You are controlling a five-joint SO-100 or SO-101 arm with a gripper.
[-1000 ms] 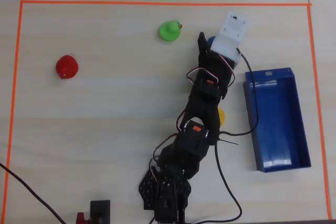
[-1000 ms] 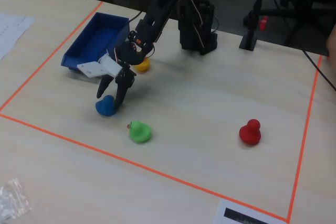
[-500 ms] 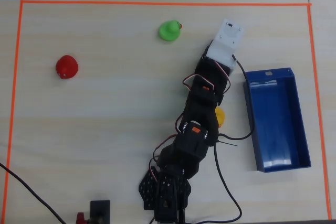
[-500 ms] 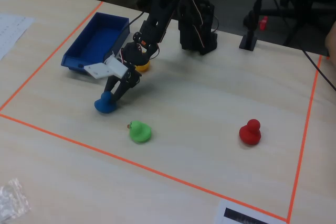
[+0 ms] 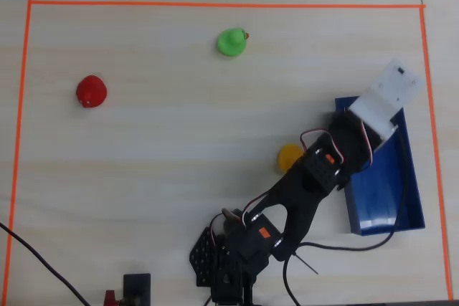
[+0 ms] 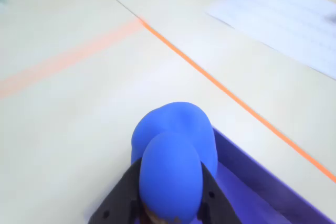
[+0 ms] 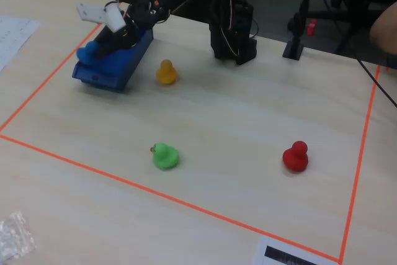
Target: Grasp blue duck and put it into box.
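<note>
The fingers are clamped on the blue duck, holding it above the near end of the box; the yellow duck stands just beside the box on the worktop.

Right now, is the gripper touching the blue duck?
Touching. The wrist view shows the gripper with its black fingers pressed against both sides of the blue duck, holding it above the box.
</note>
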